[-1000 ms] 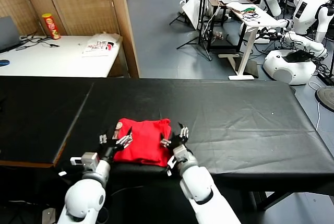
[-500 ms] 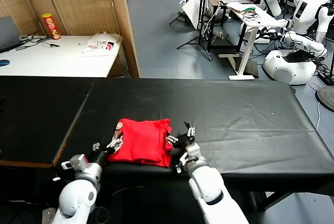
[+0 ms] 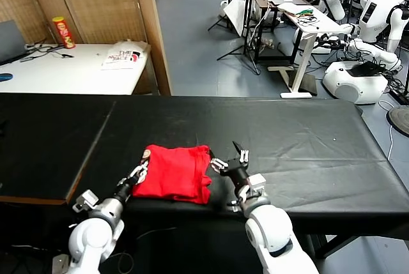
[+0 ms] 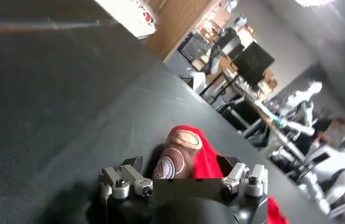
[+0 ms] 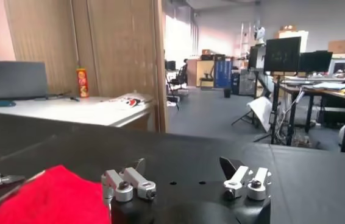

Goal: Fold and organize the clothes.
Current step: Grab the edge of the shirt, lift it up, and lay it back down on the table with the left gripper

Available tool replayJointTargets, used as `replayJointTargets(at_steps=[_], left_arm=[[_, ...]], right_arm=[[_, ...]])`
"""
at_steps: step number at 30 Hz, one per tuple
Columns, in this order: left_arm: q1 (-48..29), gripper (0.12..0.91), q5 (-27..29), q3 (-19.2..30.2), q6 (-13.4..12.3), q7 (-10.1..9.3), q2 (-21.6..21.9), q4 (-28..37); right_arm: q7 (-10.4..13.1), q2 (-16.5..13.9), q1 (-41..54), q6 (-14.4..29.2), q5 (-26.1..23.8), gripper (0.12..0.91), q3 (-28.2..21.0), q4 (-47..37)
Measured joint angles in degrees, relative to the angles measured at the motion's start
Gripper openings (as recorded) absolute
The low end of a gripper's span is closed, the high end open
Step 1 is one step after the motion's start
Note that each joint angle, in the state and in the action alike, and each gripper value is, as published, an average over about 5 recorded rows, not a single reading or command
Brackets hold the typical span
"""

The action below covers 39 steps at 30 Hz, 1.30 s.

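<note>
The clothes are one red T-shirt, folded into a small rectangle near the front edge of the black table. A brown-and-white print shows at its far left corner. My left gripper sits low at the shirt's left edge, open. In the left wrist view the printed fold and the red T-shirt lie between the spread jaws of the left gripper. My right gripper stands open just off the shirt's right edge, over bare cloth. In the right wrist view the right gripper holds nothing, and the red T-shirt lies off to one side.
A seam splits the black table on the left. Behind it stands a white table with a red can and a white printed garment. A wooden partition rises behind. Desks and other robots fill the back right.
My right gripper has moved right, off the shirt onto bare table. My left arm has drawn back to the left, its gripper staying at the shirt's left edge. The shirt lies still.
</note>
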Motion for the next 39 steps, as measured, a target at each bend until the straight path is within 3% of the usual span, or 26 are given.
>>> replayJointTargets(at_steps=[4,8,12,17,24,29,39], left_arm=[[0.03,0.576,0.05,0.03,-0.1,0.17,-0.34,0.77],[0.22,0.325,0.51,0.2,-0.12,0.32,-0.82,1.28],[0.03,0.168,1.89,0.57,-0.19,0.27,-1.23,1.37],[-0.78,0.158,8.13,1.3,-1.17,0.04,-0.7,0.74],[-2.51,0.157,25.45,1.38,-2.64,0.08,3.13,0.47],[-2.22,0.157,35.97,-0.47,-2.61,-0.12,9.26,-0.67],[0.73,0.157,51.59,-6.16,-3.93,0.25,24.55,-4.68]], right_arm=[[-0.19,0.06,-0.16,0.03,0.05,0.798,0.17,0.13],[-0.27,0.07,-0.32,0.03,0.07,0.798,0.38,0.24],[-0.2,0.31,-0.68,0.02,-0.08,0.798,0.6,0.56],[-0.09,1.13,-1.68,0.32,-1.7,0.798,1.03,1.23],[-0.05,1.78,-3.46,0.42,-3.1,0.798,1.82,2.64],[0.06,1.79,-4.48,0.42,-3.19,0.798,2.61,3.51],[0.13,2.4,-4.74,0.48,-3.15,0.798,2.14,4.1]])
